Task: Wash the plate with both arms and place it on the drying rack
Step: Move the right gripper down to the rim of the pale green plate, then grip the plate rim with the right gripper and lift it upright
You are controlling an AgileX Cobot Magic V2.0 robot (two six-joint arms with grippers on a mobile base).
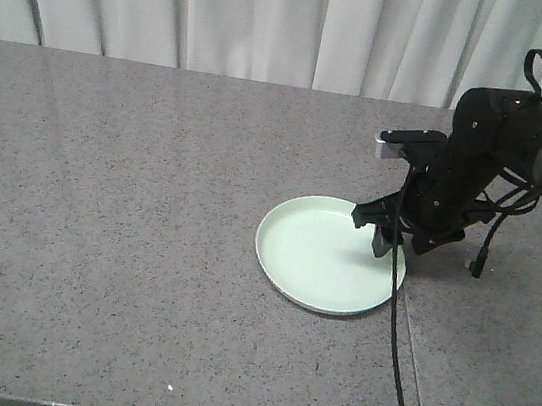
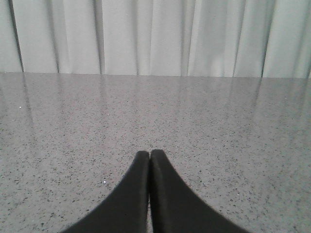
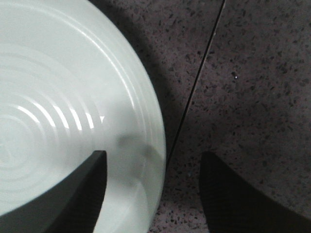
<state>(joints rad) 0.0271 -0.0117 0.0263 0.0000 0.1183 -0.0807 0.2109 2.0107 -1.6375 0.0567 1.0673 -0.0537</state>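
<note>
The pale mint-green plate (image 1: 322,256) lies flat on the speckled grey counter, right of centre. My right gripper (image 1: 393,242) points down over the plate's right rim and is open. In the right wrist view the right gripper (image 3: 153,167) straddles that rim: one finger hangs over the plate (image 3: 58,87), the other over bare counter. Nothing is gripped. My left gripper (image 2: 149,155) is shut with nothing in it, low over bare counter, and does not show in the front view. The drying rack is out of view.
A thin seam (image 1: 413,359) runs through the counter (image 1: 97,219) just right of the plate, also visible as the seam (image 3: 194,92) from the right wrist. A black cable (image 1: 397,332) hangs from the right arm across the plate's edge. White curtains (image 1: 227,10) back the counter.
</note>
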